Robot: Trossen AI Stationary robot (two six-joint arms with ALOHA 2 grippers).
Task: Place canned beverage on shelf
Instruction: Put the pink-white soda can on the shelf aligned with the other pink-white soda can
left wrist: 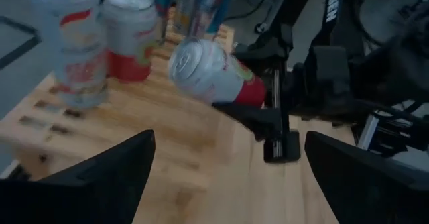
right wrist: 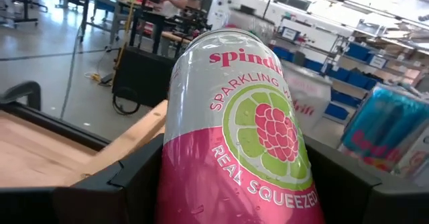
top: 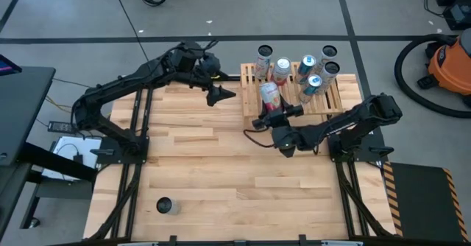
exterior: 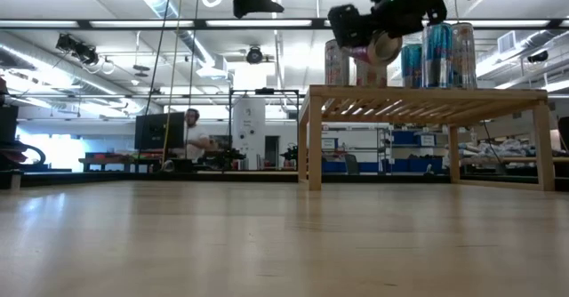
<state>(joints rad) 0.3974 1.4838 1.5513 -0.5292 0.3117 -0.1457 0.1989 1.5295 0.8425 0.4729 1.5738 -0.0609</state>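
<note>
A pink-and-white beverage can (right wrist: pixel 234 123) with a lime-and-raspberry label is in my right gripper (top: pixel 274 112), over the near-left corner of the light-wood slatted shelf (top: pixel 331 102). Several other cans (top: pixel 307 73) stand upright on the shelf's slats. In the low view the held can (exterior: pixel 382 46) hangs tilted above the shelf top (exterior: pixel 427 92). My left gripper (top: pixel 221 93) hovers open to the left of the shelf, touching nothing, and looks toward the held can (left wrist: pixel 208 70). My right gripper pinches the can's pink lower body (right wrist: pixel 194 184) between its two fingers (right wrist: pixel 127 184), one on each side. The fingers come about level from the table's near side and lie along the can. The can is lifted clear of the shelf, tilted, its silver top (left wrist: pixel 188 56) pointing away from the gripper.
A dark can (top: pixel 165 205) stands alone near the table's near left corner. An orange vacuum (top: pixel 449 62) and its hose sit on the floor beyond the right edge. Bare wooden tabletop (top: pixel 221 165) stretches between the arms.
</note>
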